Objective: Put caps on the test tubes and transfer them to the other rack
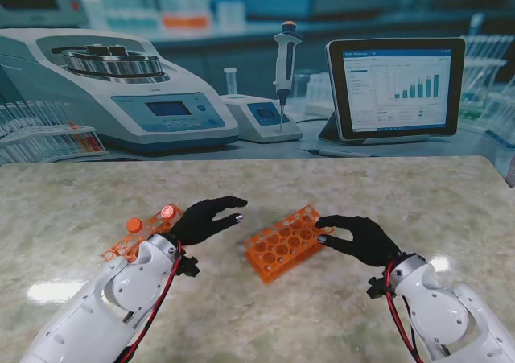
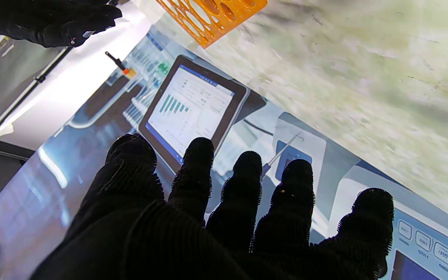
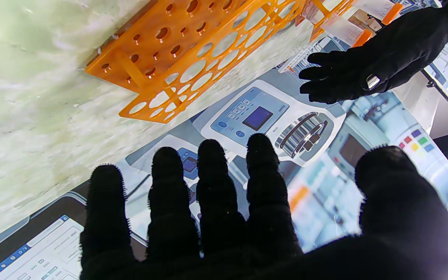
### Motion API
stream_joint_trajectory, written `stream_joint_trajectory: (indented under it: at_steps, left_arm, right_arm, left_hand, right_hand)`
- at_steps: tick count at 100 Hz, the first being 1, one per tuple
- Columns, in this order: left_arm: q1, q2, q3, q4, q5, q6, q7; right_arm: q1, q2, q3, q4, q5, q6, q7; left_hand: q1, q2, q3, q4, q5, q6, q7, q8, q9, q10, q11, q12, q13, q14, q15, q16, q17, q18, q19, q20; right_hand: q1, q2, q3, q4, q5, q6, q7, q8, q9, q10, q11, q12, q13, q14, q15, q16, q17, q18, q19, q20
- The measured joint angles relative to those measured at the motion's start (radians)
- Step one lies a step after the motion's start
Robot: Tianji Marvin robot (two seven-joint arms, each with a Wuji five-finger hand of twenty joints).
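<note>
Both hands are hovering open and empty: the right hand [image 1: 360, 237] is well above the empty rack [image 1: 286, 241] and clear of it.

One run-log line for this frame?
left hand: open, empty | right hand: open, beside center rack | capped tubes: left rack

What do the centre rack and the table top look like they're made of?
Centre rack: looks like orange moulded plastic, slightly glossy and translucent; thin plates with punched round holes, light passing through in the right wrist view. Table top: pale veined stone look, polished, with glare patches; real marble or laminate, cannot tell.
</note>
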Motion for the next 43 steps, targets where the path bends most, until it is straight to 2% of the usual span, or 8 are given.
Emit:
stream_joint_trajectory:
  at_steps: [43]
  left_arm:
    - [0.004,0.0,-0.006,-0.008,0.002,0.005,-0.009]
  right_arm:
    - [-0.003,0.0,0.002,-0.005,0.004,0.001,0.003]
  left_hand:
    - [0.0,0.0,0.0,0.0,0.008,0.0,0.0,0.0,0.0,0.0,0.0,0.0,0.0,0.0,0.0,0.0,0.0,0.0,0.0,0.0]
  right_hand:
    - [0.0,0.0,-0.009,0.0,0.0,0.0,0.0,0.0,0.0,0.0,0.0,0.0,0.0,0.0,0.0,0.0,0.0,0.0,-0.01,0.0]
